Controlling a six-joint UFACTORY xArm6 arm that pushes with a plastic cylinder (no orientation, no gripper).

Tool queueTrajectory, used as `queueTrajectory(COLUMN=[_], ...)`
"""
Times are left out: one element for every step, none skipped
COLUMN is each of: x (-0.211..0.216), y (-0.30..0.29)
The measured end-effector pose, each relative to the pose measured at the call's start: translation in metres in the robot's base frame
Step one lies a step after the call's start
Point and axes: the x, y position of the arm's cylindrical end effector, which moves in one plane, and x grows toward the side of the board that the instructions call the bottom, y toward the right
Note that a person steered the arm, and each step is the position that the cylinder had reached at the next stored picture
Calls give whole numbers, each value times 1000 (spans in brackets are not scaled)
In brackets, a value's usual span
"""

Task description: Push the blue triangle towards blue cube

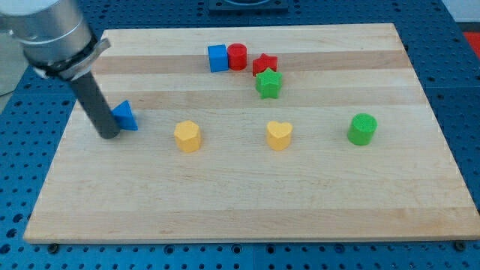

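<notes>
My tip [109,135] is resting on the bench [247,202], touching the blue triangle [125,116] just to its right. There is no hand here, only the rod, holding nothing. The blue cube [217,58] is sitting well off to the tip's upper right, touching a red cylinder [237,56]. Beyond those, a red star [265,64] and green star [268,83] are standing together. Two yellow blocks [187,136] [279,135] and a green cylinder [362,128] are lying rightward of the tip.

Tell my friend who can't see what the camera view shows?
My tip touches the blue triangle from the view's left on a wooden board. The blue cube sits up top beside a red cylinder.
</notes>
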Motion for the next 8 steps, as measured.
queueTrajectory(x=[-53, -52, -28, -65, -94, -71, -46, -44], y=[0, -5, -1, 24, 31, 29, 32, 51])
